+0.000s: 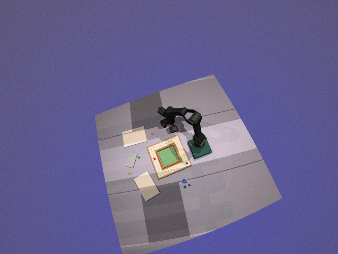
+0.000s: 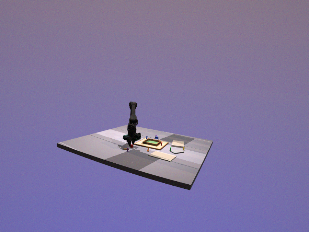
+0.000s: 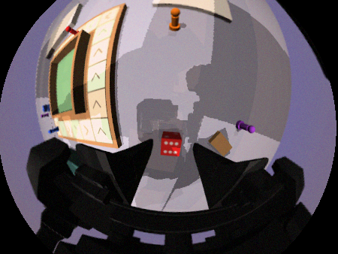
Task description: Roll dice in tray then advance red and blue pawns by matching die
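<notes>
My gripper (image 1: 171, 126) (image 2: 130, 146) (image 3: 173, 144) is open and low at the table, with its fingertips on either side of the red die (image 2: 131, 146) (image 3: 171, 144). A face with two rows of three pips shows in the wrist view. The blue die (image 1: 183, 180) (image 2: 156, 137) (image 3: 46, 107) lies on the table beyond the board (image 1: 165, 174) (image 3: 98, 77). The tray (image 1: 171, 165) (image 2: 150, 143) (image 3: 79, 75) in the board's middle holds no die. The red pawn (image 1: 154, 158) (image 2: 161, 143) (image 3: 71, 31) stands on the left track; the blue pawn (image 1: 186, 163) (image 2: 146, 137) (image 3: 53, 130) stands at the lower right corner.
A tan block (image 2: 125, 149) (image 3: 220, 143) and a purple pawn (image 2: 127, 149) (image 3: 245, 126) lie near the gripper. An orange pawn (image 1: 152, 133) (image 3: 174, 19) stands farther off. Green (image 1: 138, 157) and yellow (image 1: 129, 172) pawns and flat slabs are left of the board. Another purple pawn (image 1: 189, 185) and a dark disc (image 1: 184, 186) are by the blue die.
</notes>
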`<state>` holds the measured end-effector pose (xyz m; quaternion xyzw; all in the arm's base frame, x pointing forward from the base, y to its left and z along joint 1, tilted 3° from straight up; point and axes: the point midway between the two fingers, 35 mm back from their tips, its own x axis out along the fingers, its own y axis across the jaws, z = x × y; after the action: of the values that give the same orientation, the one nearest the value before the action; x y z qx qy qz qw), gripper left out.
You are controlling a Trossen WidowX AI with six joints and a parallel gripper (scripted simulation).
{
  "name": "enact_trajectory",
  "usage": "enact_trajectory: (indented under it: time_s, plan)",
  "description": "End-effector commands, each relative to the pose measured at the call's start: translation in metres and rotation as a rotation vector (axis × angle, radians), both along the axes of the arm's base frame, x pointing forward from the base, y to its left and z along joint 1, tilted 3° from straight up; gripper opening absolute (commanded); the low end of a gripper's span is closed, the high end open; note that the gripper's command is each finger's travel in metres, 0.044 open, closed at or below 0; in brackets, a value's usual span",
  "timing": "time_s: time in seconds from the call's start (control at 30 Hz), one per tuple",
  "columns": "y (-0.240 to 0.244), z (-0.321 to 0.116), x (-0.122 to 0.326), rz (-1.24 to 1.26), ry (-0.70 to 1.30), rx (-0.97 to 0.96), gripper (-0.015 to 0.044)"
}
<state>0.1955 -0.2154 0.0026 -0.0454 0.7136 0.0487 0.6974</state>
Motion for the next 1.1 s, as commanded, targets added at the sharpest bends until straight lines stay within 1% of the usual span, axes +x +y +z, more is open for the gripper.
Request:
enact_trajectory:
  time_s: [0.0, 0.03, 0.23, 0.5, 0.57, 0.6, 0.9, 1.07]
  plan:
    - [0.003, -0.009, -0.002, 0.005, 0.004, 0.01, 0.0275]
    - [0.003, -0.009, -0.002, 0.005, 0.004, 0.01, 0.0275]
    - [0.003, -0.009, -0.002, 0.005, 0.004, 0.01, 0.0118]
    - [0.003, -0.009, -0.002, 0.005, 0.004, 0.01, 0.0064]
    - [0.003, -0.009, -0.003, 0.003, 0.006, 0.008, 0.0012]
    - [0.002, -0.008, -0.004, -0.004, 0.011, 0.004, 0.0]
    - [-0.007, 0.021, -0.004, -0.034, 0.03, -0.013, 0.0]
    - [-0.009, 0.048, 0.0, -0.04, 0.023, -0.008, 0.0]
